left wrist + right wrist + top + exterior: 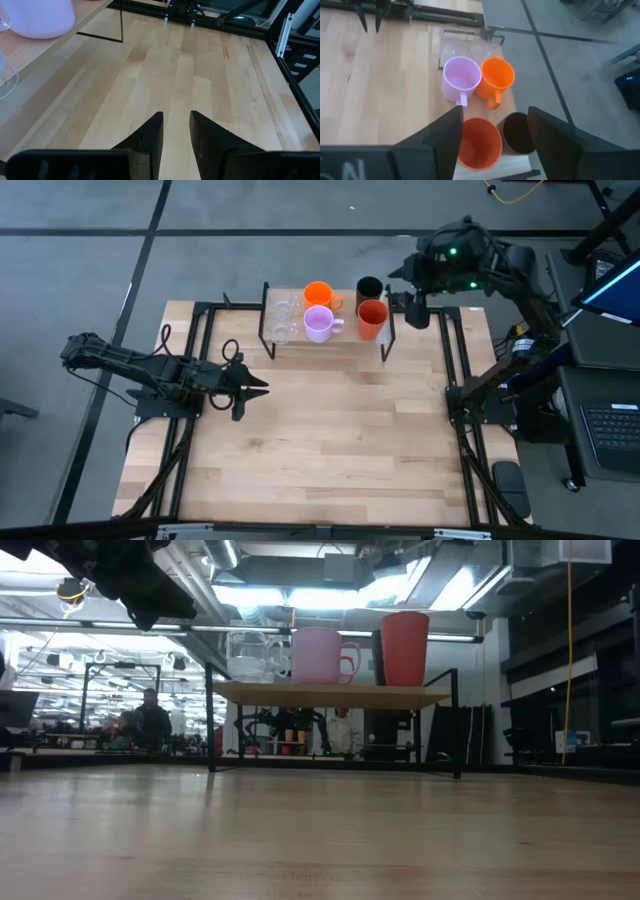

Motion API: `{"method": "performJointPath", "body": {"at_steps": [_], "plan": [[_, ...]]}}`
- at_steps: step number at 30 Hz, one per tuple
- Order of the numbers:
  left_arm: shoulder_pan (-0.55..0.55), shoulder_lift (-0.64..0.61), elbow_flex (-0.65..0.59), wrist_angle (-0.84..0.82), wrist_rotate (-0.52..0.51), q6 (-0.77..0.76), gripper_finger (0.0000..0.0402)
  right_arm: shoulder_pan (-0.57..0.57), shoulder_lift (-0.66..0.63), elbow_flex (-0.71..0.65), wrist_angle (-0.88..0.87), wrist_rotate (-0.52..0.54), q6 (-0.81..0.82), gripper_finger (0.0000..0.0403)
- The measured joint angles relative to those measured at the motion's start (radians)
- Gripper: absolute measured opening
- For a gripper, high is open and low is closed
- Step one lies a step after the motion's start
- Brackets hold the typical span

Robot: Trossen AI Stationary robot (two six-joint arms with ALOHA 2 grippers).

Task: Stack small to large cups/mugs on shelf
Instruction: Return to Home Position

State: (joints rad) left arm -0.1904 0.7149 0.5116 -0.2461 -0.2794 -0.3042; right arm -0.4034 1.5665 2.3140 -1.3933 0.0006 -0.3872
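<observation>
The shelf [347,341] stands on its wire legs at the table's far middle. Two clear glass cups [283,316], an orange mug [319,293], a lilac mug [320,326], a black cup [369,287] and a red-orange cup [371,319] all stand upright on its top board [330,695]. My right gripper [495,116] hangs open high over the shelf's right end, looking down on the red-orange cup [479,142] and black cup [517,132], with nothing between its fingers. My left gripper [256,388] is open over the bare table, left of centre, with nothing between its fingers [152,132].
Black frame rails [195,350] run along the table's left and right sides [455,370]. Bare wooden tabletop [330,440] lies in front of the shelf. A desk with a keyboard [610,430] stands off the table's right. People stand in the room beyond [150,720].
</observation>
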Motion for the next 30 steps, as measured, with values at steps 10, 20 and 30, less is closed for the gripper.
{"method": "performJointPath", "body": {"at_steps": [10, 20, 30], "plan": [[0.0, 0.0, 0.0, 0.0, 0.0, 0.007, 0.0089, 0.0, -0.008, 0.013, -0.065, -0.007, 0.152, 0.0223], [0.0, 0.0, 0.0, 0.0, 0.0, 0.027, 0.0089, 0.0, -0.22, -0.029, 0.002, -0.161, 0.232, 0.0223], [0.0, 0.0, 0.0, 0.001, 0.0, 0.019, 0.0089, 0.0, -0.462, -0.322, 0.191, -0.153, 0.309, 0.0223]]}}
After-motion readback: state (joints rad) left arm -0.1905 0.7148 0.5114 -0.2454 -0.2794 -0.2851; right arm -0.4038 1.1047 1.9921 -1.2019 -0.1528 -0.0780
